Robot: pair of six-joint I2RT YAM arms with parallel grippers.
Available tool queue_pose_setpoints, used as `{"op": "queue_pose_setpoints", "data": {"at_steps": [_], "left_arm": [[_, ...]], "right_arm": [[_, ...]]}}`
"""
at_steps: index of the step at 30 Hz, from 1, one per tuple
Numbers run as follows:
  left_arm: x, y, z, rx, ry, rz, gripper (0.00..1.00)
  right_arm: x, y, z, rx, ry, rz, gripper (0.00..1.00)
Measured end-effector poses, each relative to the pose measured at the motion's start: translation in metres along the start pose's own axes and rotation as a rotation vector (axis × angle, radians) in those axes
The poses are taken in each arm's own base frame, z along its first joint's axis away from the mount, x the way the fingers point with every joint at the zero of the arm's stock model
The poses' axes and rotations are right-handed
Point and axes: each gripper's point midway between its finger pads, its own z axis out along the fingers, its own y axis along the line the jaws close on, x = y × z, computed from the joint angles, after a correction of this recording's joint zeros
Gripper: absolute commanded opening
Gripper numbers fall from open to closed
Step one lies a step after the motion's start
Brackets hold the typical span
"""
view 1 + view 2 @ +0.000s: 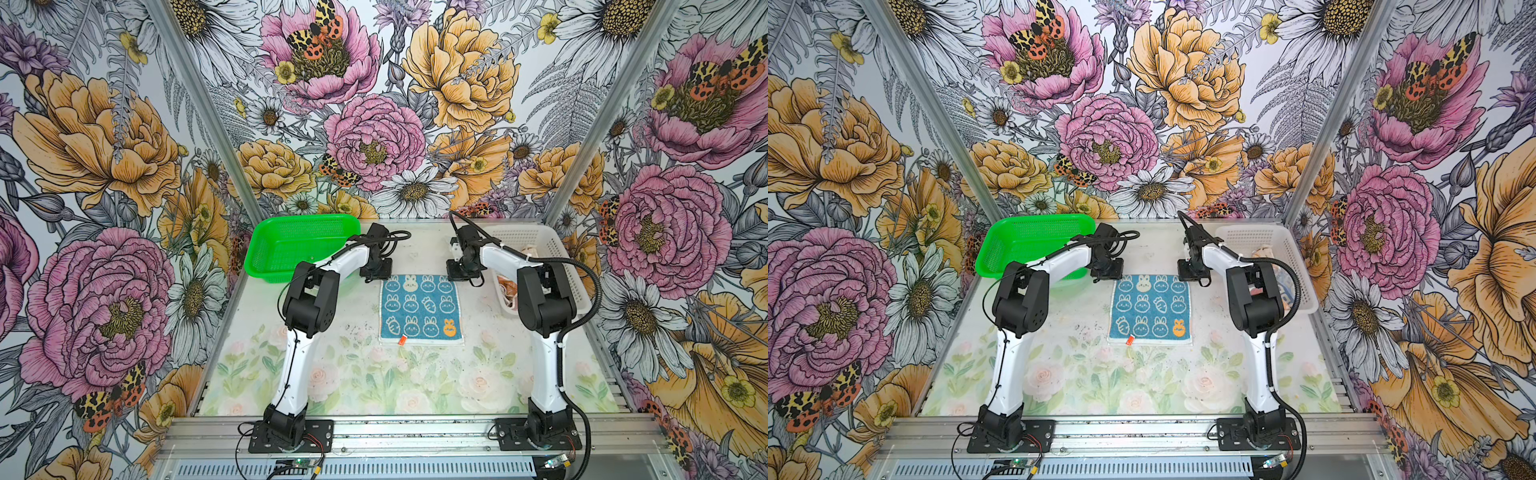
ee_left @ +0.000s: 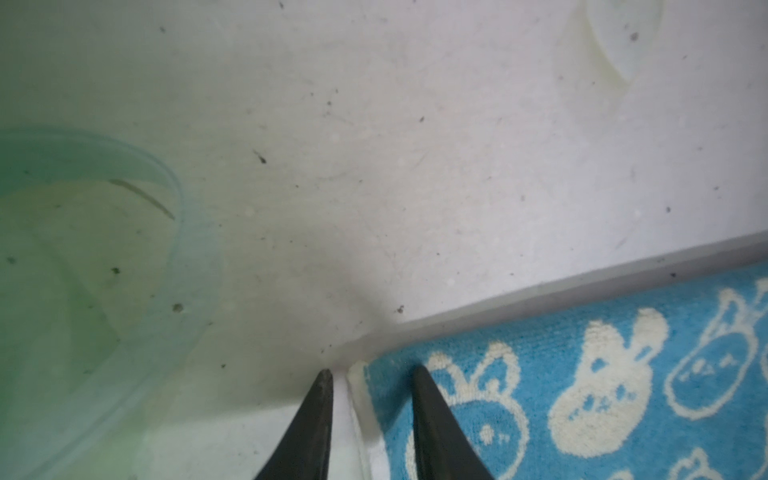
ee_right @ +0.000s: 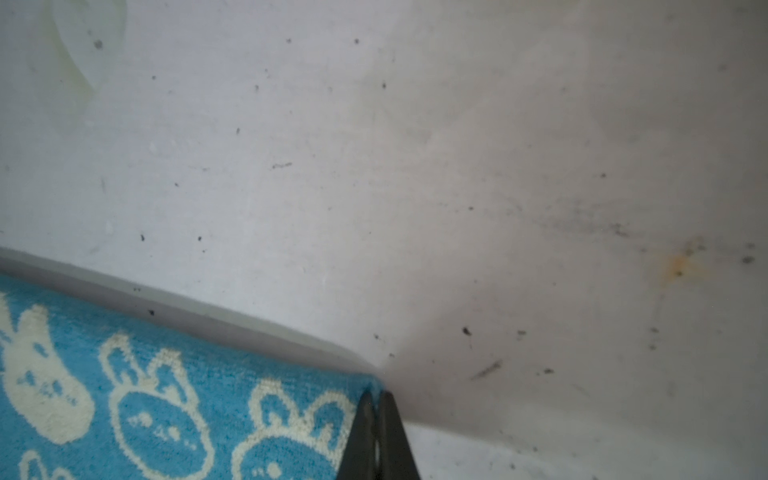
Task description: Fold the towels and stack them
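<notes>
The towel (image 1: 420, 307) lies flat and open on the table (image 1: 332, 374), printed side up. All of it stretches from the two grippers back toward the arm bases. Each gripper sits at one far corner, left on the left corner and right on the right, so neither arm is nearer. The cloth is close to square. The edge joining the two grippers looks like the one a fold would carry, straight back over the cloth to the near hem.

The left gripper (image 2: 372, 372) is not yet clamped. Its jaws stand apart astride the corner, with one finger (image 2: 316, 419) on bare table outside the hem and its mate on the blue pile, the white hem between them. The right gripper (image 3: 376, 395) is clenched, jaws together at its corner, and the cloth's tip seems to be nipped between them.

A small orange tag (image 1: 402, 340) sticks out of the near hem, the side farthest from both tools. No lettering on it can be read. The print shows only rabbits and carrots, no words, and no brand shows on the arms.
</notes>
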Motion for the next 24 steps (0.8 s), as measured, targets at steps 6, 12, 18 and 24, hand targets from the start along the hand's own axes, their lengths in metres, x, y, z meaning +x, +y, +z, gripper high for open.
{"op": "queue_pose_setpoints", "data": {"at_steps": [6, 12, 18, 24], "left_arm": [[-0.002, -0.001, 0.002, 0.002, -0.006, 0.004, 0.16], [-0.003, 0.0, 0.003, 0.002, -0.007, 0.008, 0.01], [-0.004, 0.001, 0.002, 0.008, -0.007, 0.007, 0.0], [-0.011, 0.001, -0.004, 0.011, -0.022, 0.023, 0.0]], "right_arm": [[0.0, 0.0, 0.0, -0.003, 0.0, 0.0, 0.0], [0.0, 0.002, 0.0, -0.009, 0.001, 0.0, 0.0], [0.0, 0.005, 0.0, -0.032, 0.004, 0.002, 0.0], [-0.003, 0.007, -0.008, -0.051, -0.01, 0.009, 0.0]]}}
